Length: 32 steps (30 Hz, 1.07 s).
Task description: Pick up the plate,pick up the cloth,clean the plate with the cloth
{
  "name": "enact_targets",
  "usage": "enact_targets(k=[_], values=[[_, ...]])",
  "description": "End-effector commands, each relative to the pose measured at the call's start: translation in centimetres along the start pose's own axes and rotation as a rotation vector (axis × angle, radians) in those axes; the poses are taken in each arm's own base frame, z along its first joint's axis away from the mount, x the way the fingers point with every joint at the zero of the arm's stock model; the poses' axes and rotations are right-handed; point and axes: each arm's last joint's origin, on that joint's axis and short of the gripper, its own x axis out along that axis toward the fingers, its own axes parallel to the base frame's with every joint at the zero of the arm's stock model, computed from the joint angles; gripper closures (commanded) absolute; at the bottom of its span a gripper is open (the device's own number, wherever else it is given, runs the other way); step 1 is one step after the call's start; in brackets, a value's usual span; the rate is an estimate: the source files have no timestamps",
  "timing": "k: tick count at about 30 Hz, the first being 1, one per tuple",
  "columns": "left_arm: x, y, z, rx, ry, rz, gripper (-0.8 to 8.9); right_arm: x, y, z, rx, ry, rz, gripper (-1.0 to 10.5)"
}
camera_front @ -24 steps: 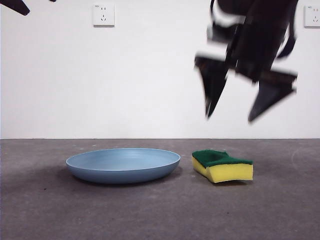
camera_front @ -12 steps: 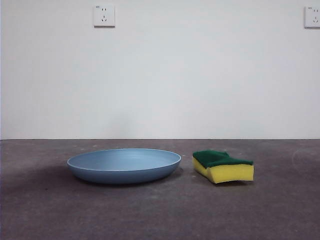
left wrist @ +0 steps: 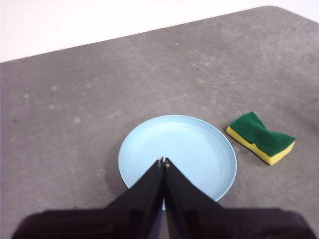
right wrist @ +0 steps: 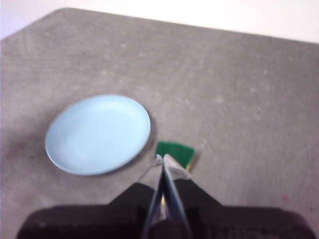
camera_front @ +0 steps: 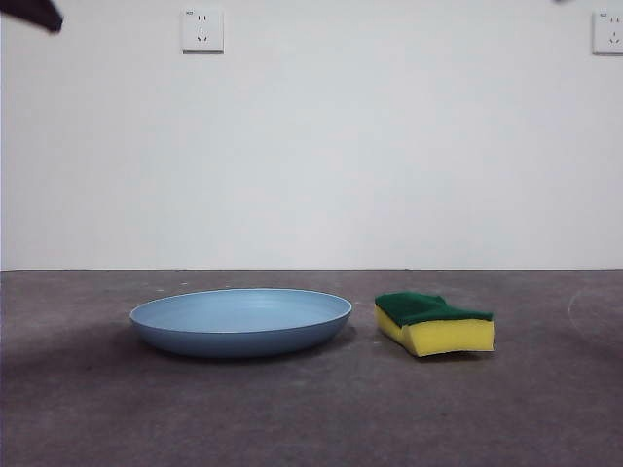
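Two pincers hang high above the surface, each with its jaws pressed together and holding nothing. The left pincer sits short of the plate; the right pincer sits short of the cloth, a yellow sponge with a green face. In the front view the plate rests flat on the grey surface, left of centre, with the cloth just beside it to the right, green side up, not touching it.
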Motion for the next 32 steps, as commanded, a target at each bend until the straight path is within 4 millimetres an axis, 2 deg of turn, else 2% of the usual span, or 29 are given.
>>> enact_targets(k=[1,5,23,27,32], values=[[0.1,0.0,-1.6,-0.026,-0.044,-0.012,8.22,0.2,-0.1,-1.7,-0.013,0.003,-0.009,9.5],[0.1,0.0,-2.0,-0.055,-0.018,-0.014,8.17,0.3,-0.3,-1.9,-0.012,0.012,-0.055,9.5],[0.7,-0.1,-2.4,-0.049,0.033,-0.005,8.17,0.3,-0.3,-2.0,-0.012,0.023,-0.054,9.5],[-0.2,0.6,-2.1,0.050,-0.020,0.047,8.17,0.3,-0.3,-2.0,-0.012,0.023,-0.054,9.5],[-1.6,2.1,-1.8,0.021,-0.106,0.092,8.17,0.3,-0.3,-2.0,-0.012,0.023,-0.054,9.5]])
